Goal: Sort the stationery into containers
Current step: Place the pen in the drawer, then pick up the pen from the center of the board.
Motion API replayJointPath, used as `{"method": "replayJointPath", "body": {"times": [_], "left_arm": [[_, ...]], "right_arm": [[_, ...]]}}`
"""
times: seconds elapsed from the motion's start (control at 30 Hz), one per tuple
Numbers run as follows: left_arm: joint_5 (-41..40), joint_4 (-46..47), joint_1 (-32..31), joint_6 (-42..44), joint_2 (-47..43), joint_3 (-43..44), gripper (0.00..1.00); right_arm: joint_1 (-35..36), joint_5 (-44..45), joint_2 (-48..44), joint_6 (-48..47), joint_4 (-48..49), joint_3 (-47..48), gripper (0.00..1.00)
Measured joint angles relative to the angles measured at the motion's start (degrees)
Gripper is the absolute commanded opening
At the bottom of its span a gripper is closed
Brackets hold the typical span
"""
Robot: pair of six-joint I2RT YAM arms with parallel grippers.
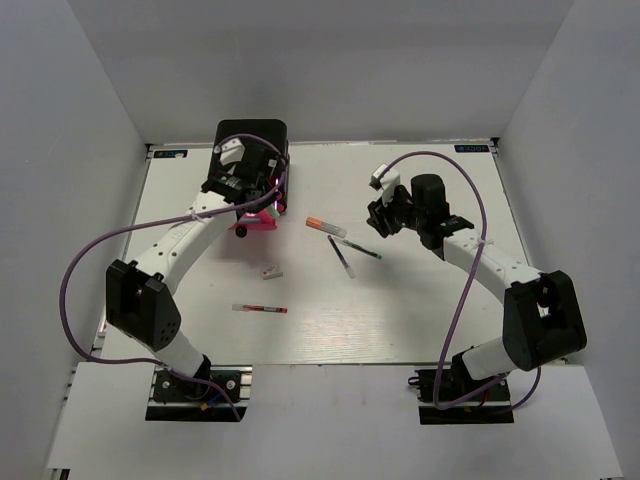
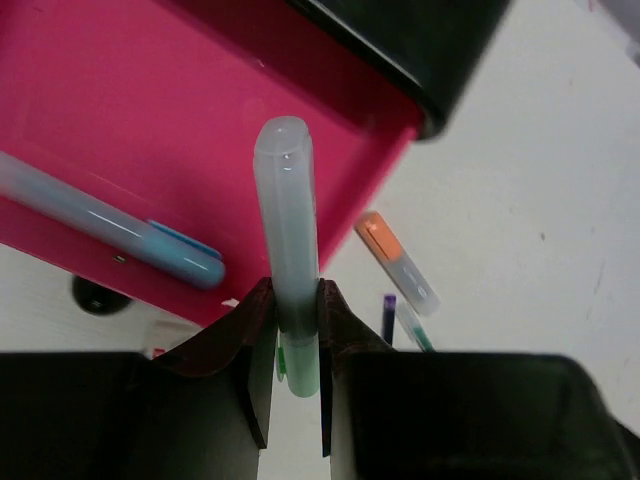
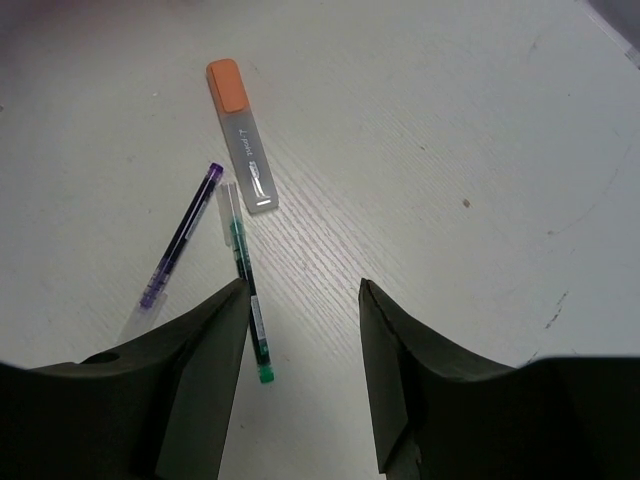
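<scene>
**Left claw [image 2: 296, 300] pinching green marker [image 2: 287, 215] above open pink drawer [image 2: 150, 100]**

Both fingers press on the marker's lower barrel. Its frosted cap points to twelve o'clock in the left wrist view, and only a short green end shows below the pads. Whether the cap touches the drawer floor cannot be told. A light-blue marker [image 2: 120, 230] lies inside the drawer at nine o'clock from the claw, its far end cut off by the frame edge. The drawer's black knob [image 2: 98, 295] peeks out at eight o'clock, partly hidden by the drawer's edge. One blurred corner of the black chest [image 2: 420, 40] shows at one o'clock.

From above, the left wrist covers most of the chest front, so the other drawers are hidden.

Right claw [image 3: 300, 335] hangs half open over bare table [image 3: 480, 150], gripping nothing. In its own view an orange-capped marker [image 3: 243, 135] lies at eleven o'clock. A thin green-tipped pen [image 3: 247, 290] lies just beside the left finger, and a purple pen [image 3: 182, 235] lies at ten o'clock, its lower end hard to make out.

In the top view, a small white eraser [image 1: 268, 271] and a red pen [image 1: 259, 308] lie at six o'clock from the chest, well apart from both claws.
</scene>
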Motion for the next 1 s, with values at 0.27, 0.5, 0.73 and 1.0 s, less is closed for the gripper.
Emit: {"method": "replayJointPath", "body": {"times": [0.27, 0.5, 0.73, 1.0], "left_arm": [[-1.9, 0.1, 7.2, -2.8, 0.6, 0.1, 0.18], [-1.8, 0.5, 8.8, -3.7, 2.6, 0.1, 0.68], [-1.8, 1.0, 8.8, -3.4, 1.1, 0.1, 0.72], [2.2, 7.1, 8.8, 2.5, -13.3, -6.4, 0.7]], "right_arm": [[0.0, -0.6, 0.0, -1.0, 0.2, 0.0, 0.57], [0.0, -2.4, 1.7, -4.1, 1.1, 0.0, 0.68], [0.2, -8.2, 11.6, -9.0, -0.7, 6.0, 0.68], [3.4, -13.2, 30.0, -13.8, -6.9, 26.7, 0.75]]}}
